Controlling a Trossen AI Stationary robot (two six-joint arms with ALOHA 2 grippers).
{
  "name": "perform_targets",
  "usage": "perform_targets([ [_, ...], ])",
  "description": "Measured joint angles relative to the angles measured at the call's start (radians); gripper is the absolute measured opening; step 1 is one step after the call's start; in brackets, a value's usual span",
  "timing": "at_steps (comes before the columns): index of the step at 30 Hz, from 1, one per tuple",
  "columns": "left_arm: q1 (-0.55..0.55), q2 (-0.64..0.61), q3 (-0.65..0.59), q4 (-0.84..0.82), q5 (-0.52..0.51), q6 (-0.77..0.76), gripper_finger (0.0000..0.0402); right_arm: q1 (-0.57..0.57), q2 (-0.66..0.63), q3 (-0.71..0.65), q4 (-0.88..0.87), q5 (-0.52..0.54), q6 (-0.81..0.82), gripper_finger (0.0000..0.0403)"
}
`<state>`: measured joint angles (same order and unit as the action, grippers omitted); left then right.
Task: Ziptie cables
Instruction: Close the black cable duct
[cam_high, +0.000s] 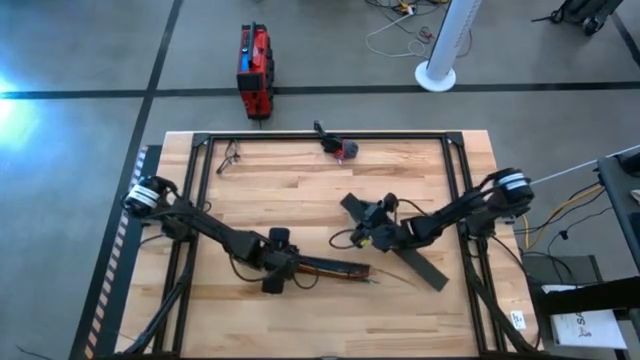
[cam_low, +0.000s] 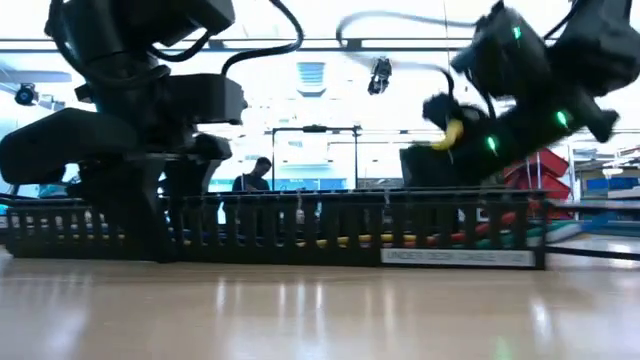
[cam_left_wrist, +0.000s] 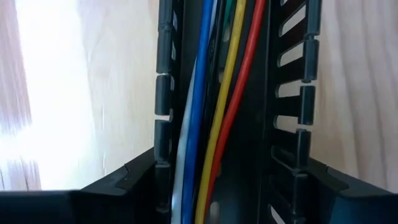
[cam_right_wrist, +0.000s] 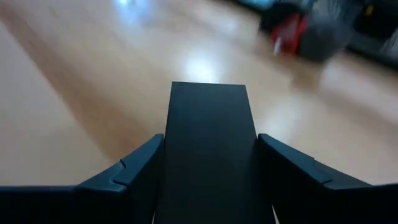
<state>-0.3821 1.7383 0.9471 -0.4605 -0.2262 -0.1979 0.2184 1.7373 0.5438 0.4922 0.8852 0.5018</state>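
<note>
The cables (cam_left_wrist: 211, 93), in blue, yellow, red, white and green, lie lengthwise inside a long black toothed channel (cam_high: 335, 268) that rests flat on the table a little to the front of its middle. My left gripper (cam_high: 272, 272) is shut on the left end of that channel. My right gripper (cam_high: 378, 235) is at mid-table, right of centre, shut on a long flat black strip (cam_high: 420, 265) that runs slantwise from far-left to near-right. In the low view the channel (cam_low: 300, 235) spans the front, and the right gripper (cam_low: 470, 130) is raised above it. My left gripper (cam_left_wrist: 224, 168) pinches the toothed channel across its width, one finger (cam_left_wrist: 124, 183) outside each slotted wall (cam_left_wrist: 163, 93). The fingers lie across the channel. It stays flat on the table with the cables inside it. I cannot tell whether the fingers touch the cables. My right gripper (cam_right_wrist: 208, 155) pinches the flat black strip (cam_right_wrist: 208, 112) by its two long edges, between the two fingers and across its width. The hold is nearer the strip's far-left end (cam_high: 350, 205). Whether its near-right end rests on the table, I cannot tell.
A black frame (cam_high: 320, 135) runs round the table's far and side edges. A small red and grey object (cam_high: 342, 150) lies near the far edge, and a thin dark wire loop (cam_high: 230, 155) near the far-left corner. Bare wood shows between the arms.
</note>
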Motion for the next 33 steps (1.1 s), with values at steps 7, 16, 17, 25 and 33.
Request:
perform_targets([
  [7,0.004,-0.068,-0.114,0.074,0.007,-0.14,0.023,0.011,-0.145,0.074,0.001,-0.112,-0.288,0.0218],
  [16,0.005,-0.145,-0.201,0.165,0.008,-0.227,0.0251,0.086,-0.135,0.273,-0.203,-0.275,-0.333,0.0218],
  [17,0.005,-0.149,-0.208,0.174,0.008,-0.227,0.0256,0.097,-0.115,0.291,-0.218,-0.275,-0.336,0.0218],
  [25,0.006,-0.152,-0.216,0.2,0.005,-0.228,0.0291,0.151,-0.012,0.409,-0.312,-0.315,-0.333,0.0218],
  [33,0.006,-0.146,-0.168,0.371,-0.043,-0.146,0.0327,0.156,0.049,0.435,-0.314,-0.373,-0.348,0.0218],
])
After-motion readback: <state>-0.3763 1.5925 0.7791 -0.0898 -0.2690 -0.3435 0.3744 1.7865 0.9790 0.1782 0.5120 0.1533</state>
